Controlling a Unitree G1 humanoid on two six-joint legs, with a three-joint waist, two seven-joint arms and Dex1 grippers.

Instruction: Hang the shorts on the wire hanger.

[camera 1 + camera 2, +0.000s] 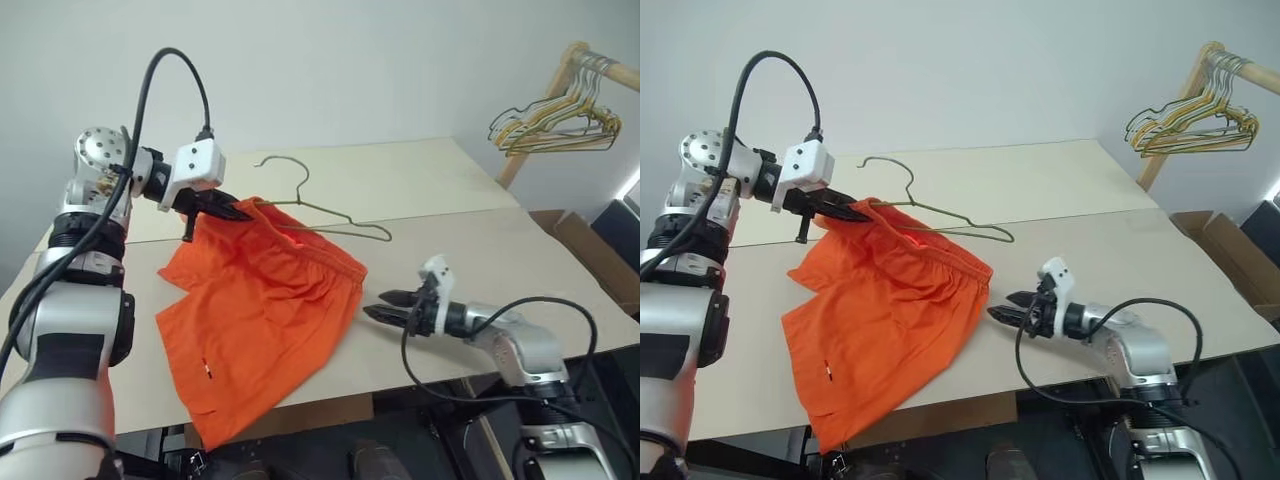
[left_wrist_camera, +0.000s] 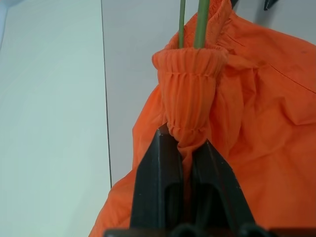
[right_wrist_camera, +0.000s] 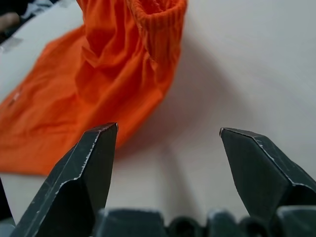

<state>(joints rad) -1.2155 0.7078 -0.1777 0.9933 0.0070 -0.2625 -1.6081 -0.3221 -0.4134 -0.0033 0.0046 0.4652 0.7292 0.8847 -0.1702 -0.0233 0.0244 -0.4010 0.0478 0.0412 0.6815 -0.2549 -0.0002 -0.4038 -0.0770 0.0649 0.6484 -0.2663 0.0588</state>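
Jaws of the left gripper [image 1: 238, 211] pinch the shorts [image 1: 265, 310] waistband with the wire hanger [image 1: 318, 212] threaded through; the right gripper [image 1: 1010, 314] gapes empty nearby, probably next pulling the near waistband along the wire.

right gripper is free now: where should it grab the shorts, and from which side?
Probably the free end of the shorts' waistband, the bunched elastic edge nearest the right gripper, approached low across the table from the robot's right. The left gripper already pins the opposite corner, with the wire hanger threaded through the waistband there.
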